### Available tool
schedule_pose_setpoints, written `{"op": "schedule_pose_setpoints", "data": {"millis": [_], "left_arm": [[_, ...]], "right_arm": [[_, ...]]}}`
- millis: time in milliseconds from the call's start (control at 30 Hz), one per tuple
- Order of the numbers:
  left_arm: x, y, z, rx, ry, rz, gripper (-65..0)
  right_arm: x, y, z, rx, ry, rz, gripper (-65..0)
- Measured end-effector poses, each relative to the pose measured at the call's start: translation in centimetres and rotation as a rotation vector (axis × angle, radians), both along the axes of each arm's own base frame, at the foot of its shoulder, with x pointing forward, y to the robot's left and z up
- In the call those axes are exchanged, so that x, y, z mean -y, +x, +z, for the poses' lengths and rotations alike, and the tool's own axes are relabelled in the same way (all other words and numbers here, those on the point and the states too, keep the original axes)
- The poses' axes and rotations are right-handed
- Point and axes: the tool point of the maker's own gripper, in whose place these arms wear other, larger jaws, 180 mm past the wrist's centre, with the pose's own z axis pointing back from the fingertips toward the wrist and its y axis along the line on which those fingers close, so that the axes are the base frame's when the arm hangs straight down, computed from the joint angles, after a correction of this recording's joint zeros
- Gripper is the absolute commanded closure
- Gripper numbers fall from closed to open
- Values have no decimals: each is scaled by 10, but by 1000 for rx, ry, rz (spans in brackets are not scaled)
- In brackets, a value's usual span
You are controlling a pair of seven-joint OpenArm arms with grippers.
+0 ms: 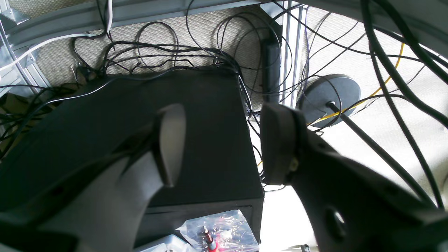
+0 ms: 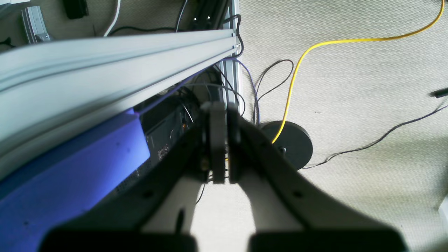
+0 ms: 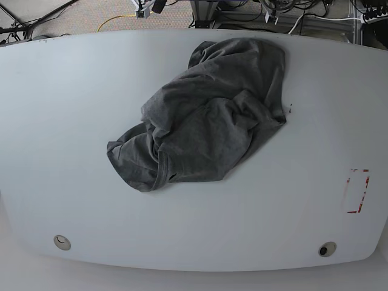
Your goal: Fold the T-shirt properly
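Base: crumpled T-shirt (image 3: 206,115) | wrists only: left gripper (image 1: 224,147) apart, right gripper (image 2: 219,140) together

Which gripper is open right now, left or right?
The left gripper: its wrist view shows a wide gap between the fingers, nothing held. The right gripper has its fingers pressed together. Neither is near the T-shirt.

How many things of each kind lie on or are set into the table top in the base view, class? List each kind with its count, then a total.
Grey T-shirt, crumpled: 1
Round fittings in the table, near its front edge: 2
Red rectangular marking: 1
Total: 4
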Motion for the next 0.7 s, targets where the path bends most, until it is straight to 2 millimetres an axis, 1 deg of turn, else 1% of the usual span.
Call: {"op": "schedule_pose_setpoints", "data": {"millis": [33,67,100,133,167,200,267,333,433,567,633,700], "left_arm": [[0,-56,5,-85,0,0,-317],[-9,-4,6,78,6,-5,-311],[-9,3,6,89,6,-5,-311],[-7,6,6,93,4,-6,-311],[-7,-1,5,63,6,-14,-311],[-6,3,4,70,5,-16,-311],[-2,11,4,91,0,-17,-311],[1,19,5,116,-9,-15,-311],[0,17,5,112,-7,-16,-311],[-2,10,5,96,-5,-17,-308],[-1,7,5,93,-5,-15,-308],[1,13,7,120,-11,-16,-308]], "right_arm": [[0,-79,7,-124,0,0,-2],[2,-17,18,51,-10,21,-2],[2,2,18,82,-11,21,-2],[0,10,17,94,-5,21,-2],[-1,8,13,63,-13,33,-2],[-1,14,11,61,-19,40,-2],[-3,38,15,127,-10,25,-2],[-5,57,19,179,2,8,0],[-4,53,18,170,-2,9,0],[-4,25,15,104,-5,25,0],[-3,23,15,99,-6,25,0],[-4,23,15,102,-5,23,0]]}}
